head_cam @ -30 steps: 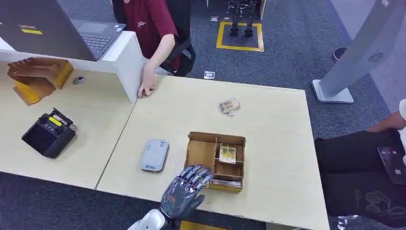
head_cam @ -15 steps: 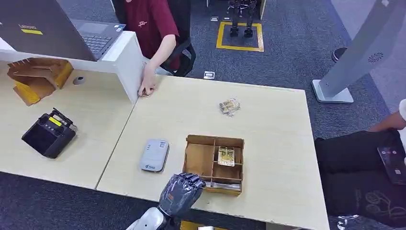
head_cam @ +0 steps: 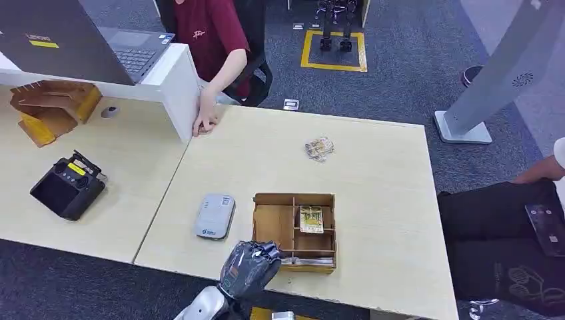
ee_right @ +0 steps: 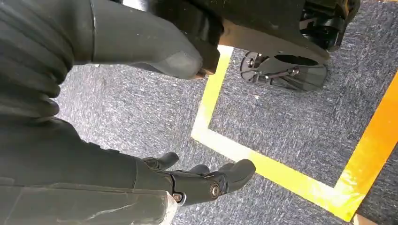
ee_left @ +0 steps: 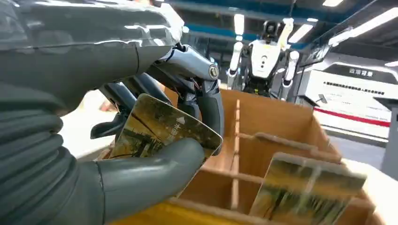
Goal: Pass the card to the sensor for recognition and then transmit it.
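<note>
Between the thick grey thumb and the darker fingers [ee_left: 206, 101] of our left hand [head_cam: 250, 267] we see a card [ee_left: 162, 129] pinched: the thumb presses on its face from one side, the curled fingers back it from the other, and a corner of the card sticks out past them. From the head view this hand sits at the near edge of the wooden box [head_cam: 294, 231], at its near left corner, fingers folded in over the rim.

Just beyond the fingers lies the box's open inside, split by thin dividers into compartments. In the compartment past the fingers and to their right another card [head_cam: 310, 219] lies flat; in the left wrist view a card of the same print leans against the divider close by. To the left of the hand, near but apart from the box, we find a small grey sensor [head_cam: 214, 216] flat on the table [head_cam: 380, 180]. Farther off beyond the box, well apart, lies a small loose pile of cards [head_cam: 318, 148].

Our right hand [ee_right: 197, 180] hangs over grey carpet with yellow tape; its fingers are loosely apart and slightly curled, holding nothing.

At the far left corner of the table a person's hand [head_cam: 203, 123] rests on the edge.
</note>
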Motion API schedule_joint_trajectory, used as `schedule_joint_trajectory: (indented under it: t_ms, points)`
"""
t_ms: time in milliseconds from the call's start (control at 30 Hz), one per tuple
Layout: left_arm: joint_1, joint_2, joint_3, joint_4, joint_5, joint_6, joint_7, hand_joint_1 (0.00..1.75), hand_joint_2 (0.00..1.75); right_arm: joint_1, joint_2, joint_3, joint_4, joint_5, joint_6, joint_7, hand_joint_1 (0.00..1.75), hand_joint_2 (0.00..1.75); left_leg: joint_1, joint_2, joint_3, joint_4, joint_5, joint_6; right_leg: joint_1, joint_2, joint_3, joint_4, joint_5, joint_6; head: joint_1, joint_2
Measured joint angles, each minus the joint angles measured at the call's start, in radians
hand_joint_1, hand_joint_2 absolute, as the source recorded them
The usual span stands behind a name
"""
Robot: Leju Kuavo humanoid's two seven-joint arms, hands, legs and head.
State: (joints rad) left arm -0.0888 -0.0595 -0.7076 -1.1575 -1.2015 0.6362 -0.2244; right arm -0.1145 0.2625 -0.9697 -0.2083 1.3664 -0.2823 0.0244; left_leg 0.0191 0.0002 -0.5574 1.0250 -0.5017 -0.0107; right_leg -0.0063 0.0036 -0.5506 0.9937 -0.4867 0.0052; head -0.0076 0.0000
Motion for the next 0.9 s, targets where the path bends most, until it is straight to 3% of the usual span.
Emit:
schedule_joint_trajectory:
  t_ms: [133, 300, 567, 767, 900]
  points:
    - [-0.002, 0.008, 0.005, -0.091, 0.078, -0.050, -0.027, 1.75, 1.75, 0.001, 0.000, 0.000, 0.000, -0.002, -0.007, 0.000, 0.00, 1.75, 0.000, 0.000, 0.000, 0.000, 0.000, 0.000, 0.000, 0.000, 0.000, 0.000, 0.000, 0.000, 0.000, 0.000]
    - [-0.028, 0.029, 0.016, -0.277, 0.120, -0.109, -0.028, 1.75, 1.75, 0.002, 0.002, 0.000, 0.000, -0.005, -0.022, -0.001, 0.00, 1.75, 0.000, 0.000, 0.000, 0.000, 0.000, 0.000, 0.000, 0.000, 0.000, 0.000, 0.000, 0.000, 0.000, 0.000]
    - [-0.071, 0.056, 0.042, -0.435, 0.127, -0.111, -0.014, 1.75, 1.75, 0.003, 0.002, 0.000, 0.000, -0.003, -0.023, -0.002, 0.00, 1.75, 0.000, 0.000, 0.000, 0.000, 0.000, 0.000, 0.000, 0.000, 0.000, 0.000, 0.000, 0.000, 0.000, 0.000]
    - [-0.157, 0.050, 0.090, -0.439, 0.038, -0.100, 0.114, 1.75, 1.75, -0.001, 0.002, 0.015, 0.000, 0.033, -0.008, 0.016, 0.00, 1.75, 0.000, 0.000, 0.000, 0.000, 0.000, 0.000, 0.000, 0.000, 0.000, 0.000, 0.000, 0.000, 0.000, 0.000]
    - [-0.259, 0.028, 0.160, -0.337, 0.005, -0.090, 0.191, 1.75, 1.75, -0.013, 0.003, 0.038, 0.000, 0.068, 0.019, 0.038, 0.00, 1.75, 0.000, 0.000, 0.000, 0.000, 0.001, -0.001, 0.000, 0.000, 0.000, 0.000, 0.002, 0.000, 0.000, 0.000]
